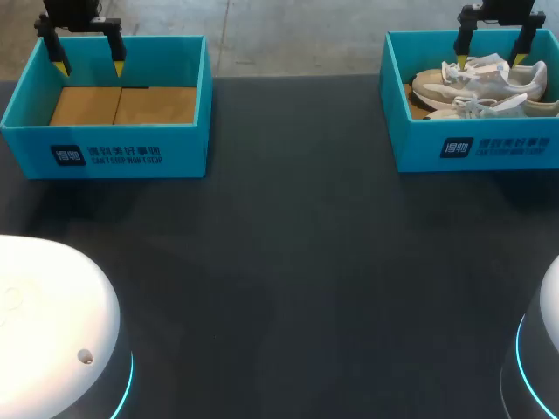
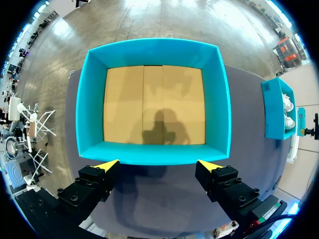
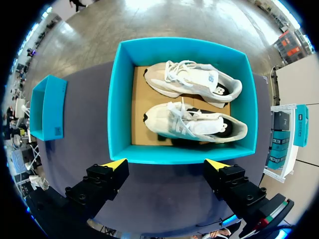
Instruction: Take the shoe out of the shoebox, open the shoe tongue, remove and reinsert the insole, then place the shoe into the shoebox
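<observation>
My right gripper (image 1: pixel 491 60) hangs above the turquoise shoebox (image 1: pixel 472 150) at the far right of the table, its yellow-tipped fingers spread wide and gripping nothing. From my right wrist, the gripper (image 3: pixel 165 164) looks straight down into the shoebox (image 3: pixel 119 99). Two pale shoes lie side by side on its cardboard floor, toes toward the table's middle, laces up. The nearer shoe (image 3: pixel 194 124) lies just ahead of my fingertips and the farther shoe (image 3: pixel 192 79) lies beyond it by the far wall, and I touch neither. My left gripper (image 1: pixel 89 67) hangs the same way over the second turquoise box (image 1: pixel 105 153) at the far left, fingers wide apart and holding nothing. Beneath it that box (image 2: pixel 154 154) shows only its brown cardboard bottom, crossed by the gripper's shadow. The two boxes stand well apart, with the table (image 1: pixel 288 262) between them a dark, matte surface.
</observation>
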You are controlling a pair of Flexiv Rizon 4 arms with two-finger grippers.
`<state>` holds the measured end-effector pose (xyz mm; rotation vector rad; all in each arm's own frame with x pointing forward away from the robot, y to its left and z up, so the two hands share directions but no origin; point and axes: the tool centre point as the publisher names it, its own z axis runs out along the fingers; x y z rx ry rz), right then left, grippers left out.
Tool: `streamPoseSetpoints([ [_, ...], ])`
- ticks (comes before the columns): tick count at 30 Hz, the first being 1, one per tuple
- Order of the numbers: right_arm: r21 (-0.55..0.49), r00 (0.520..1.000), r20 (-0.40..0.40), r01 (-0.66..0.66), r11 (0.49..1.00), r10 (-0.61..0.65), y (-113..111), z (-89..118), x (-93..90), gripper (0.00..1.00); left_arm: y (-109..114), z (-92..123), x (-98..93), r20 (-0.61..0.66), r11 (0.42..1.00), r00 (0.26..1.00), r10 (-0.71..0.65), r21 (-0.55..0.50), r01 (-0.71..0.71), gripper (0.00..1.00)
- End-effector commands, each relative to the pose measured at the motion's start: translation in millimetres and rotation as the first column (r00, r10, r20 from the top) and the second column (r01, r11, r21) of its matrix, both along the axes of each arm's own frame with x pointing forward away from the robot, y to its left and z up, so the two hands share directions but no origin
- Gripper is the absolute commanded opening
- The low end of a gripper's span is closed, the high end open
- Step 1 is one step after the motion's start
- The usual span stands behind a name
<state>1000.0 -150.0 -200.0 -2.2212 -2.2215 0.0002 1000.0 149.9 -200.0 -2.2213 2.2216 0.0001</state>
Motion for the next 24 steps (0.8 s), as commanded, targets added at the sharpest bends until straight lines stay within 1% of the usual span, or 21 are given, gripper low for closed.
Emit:
streamPoseSetpoints([
  [1, 0.000, 1.000, 0.000, 0.000, 1.000, 0.000, 0.0, 0.0, 0.0, 1.00, 0.0, 0.0, 0.0, 0.000, 1.000, 1.000, 0.000, 0.000, 0.000, 1.00],
  [20, -0.001, 1.000, 0.001, 0.001, 1.000, -0.001, 0.0, 0.0, 0.1, 1.00, 0.0, 0.0, 0.0, 0.000, 1.000, 1.000, 0.000, 0.000, 0.000, 1.00],
  [24, -0.002, 1.000, 0.005, 0.006, 1.000, -0.006, -5.2, -1.3, 0.6, 1.00, 0.0, 0.0, 0.0, 0.000, 1.000, 1.000, 0.000, 0.000, 0.000, 1.00],
])
